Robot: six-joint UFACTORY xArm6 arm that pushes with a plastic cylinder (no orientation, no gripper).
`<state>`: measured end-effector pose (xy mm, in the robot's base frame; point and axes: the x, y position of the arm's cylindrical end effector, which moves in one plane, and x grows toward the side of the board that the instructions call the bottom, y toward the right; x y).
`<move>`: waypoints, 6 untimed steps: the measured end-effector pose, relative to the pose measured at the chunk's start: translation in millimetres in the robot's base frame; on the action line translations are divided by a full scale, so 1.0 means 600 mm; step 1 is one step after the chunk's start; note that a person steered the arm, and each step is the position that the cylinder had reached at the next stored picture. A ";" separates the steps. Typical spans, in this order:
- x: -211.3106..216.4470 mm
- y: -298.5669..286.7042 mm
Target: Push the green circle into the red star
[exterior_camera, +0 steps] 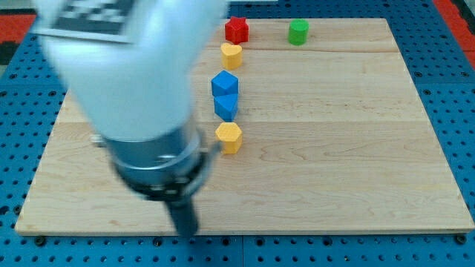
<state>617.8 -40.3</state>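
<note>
The green circle [298, 32] sits near the view's top, right of centre, on the wooden board [356, 133]. The red star [237, 30] sits to its left, also near the top, with a gap between them. My arm fills the view's left, blurred. My tip [185, 230] is near the board's bottom edge at lower left, far from both blocks and touching none.
A yellow heart [231, 55] lies just below the red star. Two blue blocks [225, 83] [226, 106] sit stacked down the middle, touching. A yellow hexagon [229, 137] lies below them. A blue pegboard [445, 44] surrounds the board.
</note>
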 end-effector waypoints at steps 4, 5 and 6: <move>-0.466 0.342; -0.613 0.377; -0.654 0.352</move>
